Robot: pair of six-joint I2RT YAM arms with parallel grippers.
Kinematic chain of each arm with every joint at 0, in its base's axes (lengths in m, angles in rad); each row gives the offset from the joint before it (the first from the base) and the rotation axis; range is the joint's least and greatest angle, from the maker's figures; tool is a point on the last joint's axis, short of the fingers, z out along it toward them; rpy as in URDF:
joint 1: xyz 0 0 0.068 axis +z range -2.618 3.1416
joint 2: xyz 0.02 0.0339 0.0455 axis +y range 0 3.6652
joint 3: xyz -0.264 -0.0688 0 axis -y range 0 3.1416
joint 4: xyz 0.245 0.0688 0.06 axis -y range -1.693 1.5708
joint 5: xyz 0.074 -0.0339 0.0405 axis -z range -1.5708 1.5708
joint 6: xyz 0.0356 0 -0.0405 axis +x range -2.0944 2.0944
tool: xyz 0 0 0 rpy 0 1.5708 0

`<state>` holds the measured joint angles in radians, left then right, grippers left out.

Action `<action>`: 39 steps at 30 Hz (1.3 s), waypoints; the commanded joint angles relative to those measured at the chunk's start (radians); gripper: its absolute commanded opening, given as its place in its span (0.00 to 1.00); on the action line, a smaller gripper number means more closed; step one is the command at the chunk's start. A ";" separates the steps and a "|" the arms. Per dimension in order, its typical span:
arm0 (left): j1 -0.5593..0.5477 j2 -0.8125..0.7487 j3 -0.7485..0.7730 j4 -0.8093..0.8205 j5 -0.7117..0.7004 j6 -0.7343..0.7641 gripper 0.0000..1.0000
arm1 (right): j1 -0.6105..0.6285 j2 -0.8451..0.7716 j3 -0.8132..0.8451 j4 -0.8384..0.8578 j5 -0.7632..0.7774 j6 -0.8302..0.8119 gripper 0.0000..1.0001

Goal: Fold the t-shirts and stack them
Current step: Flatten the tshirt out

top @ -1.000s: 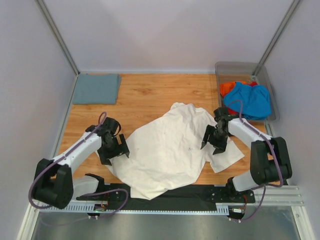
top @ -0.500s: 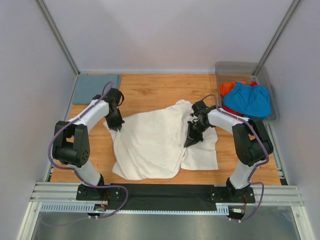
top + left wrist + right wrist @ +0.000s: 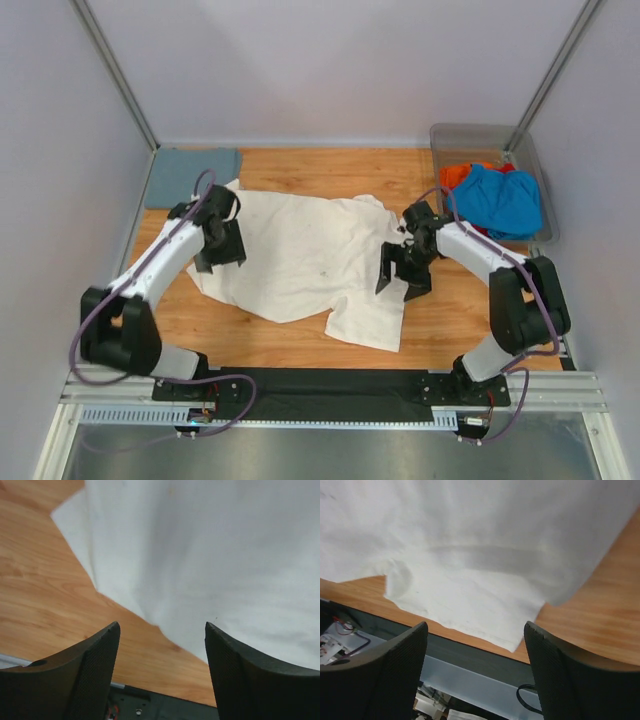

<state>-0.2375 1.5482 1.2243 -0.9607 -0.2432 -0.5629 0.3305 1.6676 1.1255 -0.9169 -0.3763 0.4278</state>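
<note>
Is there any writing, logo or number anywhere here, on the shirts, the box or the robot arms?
None can be read. The cream-white t-shirt is plain; so are the folded grey-blue t-shirt, and the bright blue t-shirt and orange-red t-shirt in the clear bin. The left arm and right arm show no lettering from here.

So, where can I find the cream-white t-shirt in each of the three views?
Top external: the cream-white t-shirt lies spread across the middle of the picture.
Left wrist: it fills the upper right part.
Right wrist: it fills the upper part, above the fingers.
Shared landmark: the wooden tabletop, bare beside the shirt in every view.
</note>
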 commanded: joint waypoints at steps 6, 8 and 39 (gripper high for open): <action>-0.010 -0.612 -0.581 0.206 0.467 -0.234 0.77 | 0.016 -0.328 -0.416 0.139 0.117 0.078 0.69; -0.010 -0.637 -0.649 0.331 0.556 -0.287 0.82 | 0.016 -0.354 -0.441 0.171 0.131 0.098 0.64; 0.037 -0.181 -0.528 0.378 0.369 -0.259 0.17 | 0.039 -0.270 -0.500 0.322 0.112 0.157 0.00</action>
<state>-0.2070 1.3685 0.6441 -0.5503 0.1558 -0.8757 0.3656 1.4071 0.6064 -0.5945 -0.3779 0.6357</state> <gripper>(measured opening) 0.221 0.017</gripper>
